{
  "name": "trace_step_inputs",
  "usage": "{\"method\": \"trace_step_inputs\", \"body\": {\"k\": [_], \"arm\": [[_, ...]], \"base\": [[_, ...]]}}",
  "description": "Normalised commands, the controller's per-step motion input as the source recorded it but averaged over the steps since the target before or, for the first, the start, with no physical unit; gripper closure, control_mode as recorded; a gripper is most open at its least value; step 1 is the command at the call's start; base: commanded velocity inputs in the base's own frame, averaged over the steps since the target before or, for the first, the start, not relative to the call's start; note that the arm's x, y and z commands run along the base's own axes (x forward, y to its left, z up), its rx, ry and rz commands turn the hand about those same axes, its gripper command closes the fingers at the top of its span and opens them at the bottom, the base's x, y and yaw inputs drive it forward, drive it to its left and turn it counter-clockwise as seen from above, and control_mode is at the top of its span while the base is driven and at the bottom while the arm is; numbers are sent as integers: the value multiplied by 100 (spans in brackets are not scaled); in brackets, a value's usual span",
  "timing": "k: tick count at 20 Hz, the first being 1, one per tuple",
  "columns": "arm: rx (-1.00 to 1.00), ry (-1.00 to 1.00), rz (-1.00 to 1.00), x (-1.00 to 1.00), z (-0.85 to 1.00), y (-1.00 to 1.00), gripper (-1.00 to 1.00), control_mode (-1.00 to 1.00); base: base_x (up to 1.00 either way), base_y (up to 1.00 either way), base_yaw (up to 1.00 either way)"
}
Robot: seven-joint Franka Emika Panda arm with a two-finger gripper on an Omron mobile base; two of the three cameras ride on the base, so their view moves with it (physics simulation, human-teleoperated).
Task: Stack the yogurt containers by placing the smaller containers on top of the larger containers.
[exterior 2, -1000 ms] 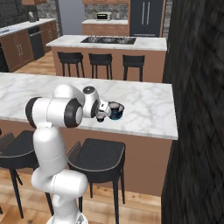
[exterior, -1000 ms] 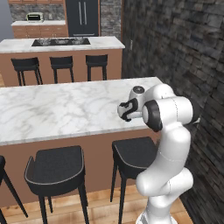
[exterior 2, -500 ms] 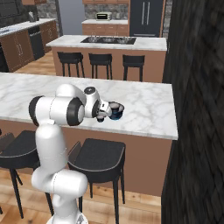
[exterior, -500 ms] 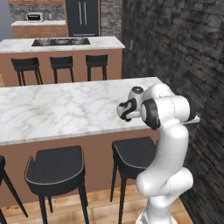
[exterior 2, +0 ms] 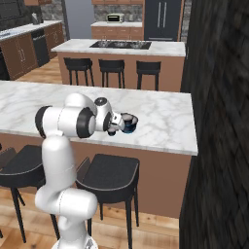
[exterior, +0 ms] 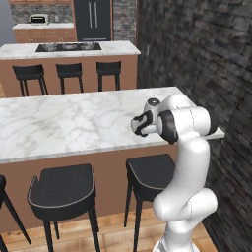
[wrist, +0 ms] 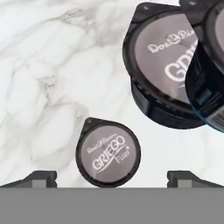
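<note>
The surface (exterior: 64,123) is a long slab of white marble with soft grey veining, smooth and glossy, on a warm brown wooden base. Under its near edge stand round black stools (exterior: 61,189) with padded seats and thin dark legs. Beyond it a second marble-topped island (exterior: 69,49) carries a black cooktop, with three more dark stools lined up in front of it, and a tall dark refrigerator (exterior: 93,19) at the far wall. In the hand view a small yogurt cup (wrist: 108,153) lies on the marble close between the two dark fingertips (wrist: 37,178); it is round with a little pull tab, its flat grey foil lid printed with pale lettering inside a black rim. Right of it and farther off sits the large tub (wrist: 168,65), the same dark round shape with a grey lettered lid but much wider, a squat black wall below the rim. A second dark container with a bluish side (wrist: 208,74) crosses in front of the tub's right part at the frame edge, blurred and cut off. The end effector (wrist: 111,179) hovers spread wide and grips nothing. In the right base view the containers (exterior 2: 129,122) cluster just off the white arm's hand, near the surface's near edge. At the far right rises a rough dark stone wall (exterior: 197,59).
</note>
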Motion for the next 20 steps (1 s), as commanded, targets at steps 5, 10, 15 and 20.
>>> {"method": "trace_step_inputs", "body": {"k": [5,10,15,20], "arm": [[0,0,0,10,-11,0,-100,-100],[0,0,0,9,-10,0,-100,-100],[0,0,0,8,-10,0,-100,-100],[0,0,0,1,-7,0,-100,-100]], "base": [[0,0,0],[0,0,0],[0,0,0],[0,0,0]]}}
